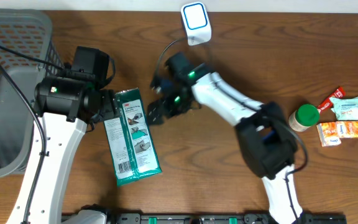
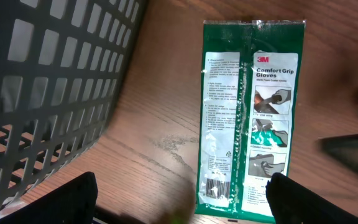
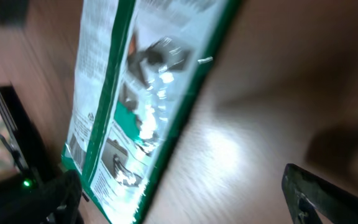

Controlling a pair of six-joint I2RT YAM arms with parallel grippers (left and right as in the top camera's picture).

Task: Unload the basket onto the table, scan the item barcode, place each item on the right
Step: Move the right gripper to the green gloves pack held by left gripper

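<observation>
Glove packet [image 1: 132, 140] is seen lying flat on the table [image 1: 229, 180], its upper end between the left gripper [image 1: 109, 104] and right gripper [image 1: 156, 112]. Both are spread and nothing is held. The packet is judged light, floppy and slick. A long edge should be pinched, with the barcode [image 2: 215, 186] left uncovered.

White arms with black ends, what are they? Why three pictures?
They are two robot arms at a wooden table. Each ends in a two-finger pincer called a gripper. One picture looks down from above; two come from cameras on the wrists. A green pack of gloves lies flat between the left gripper and the right gripper. Both are open, holding nothing. Also there: a grey basket, a white box with a blue square, a green-lidded jar and snack packets.
</observation>
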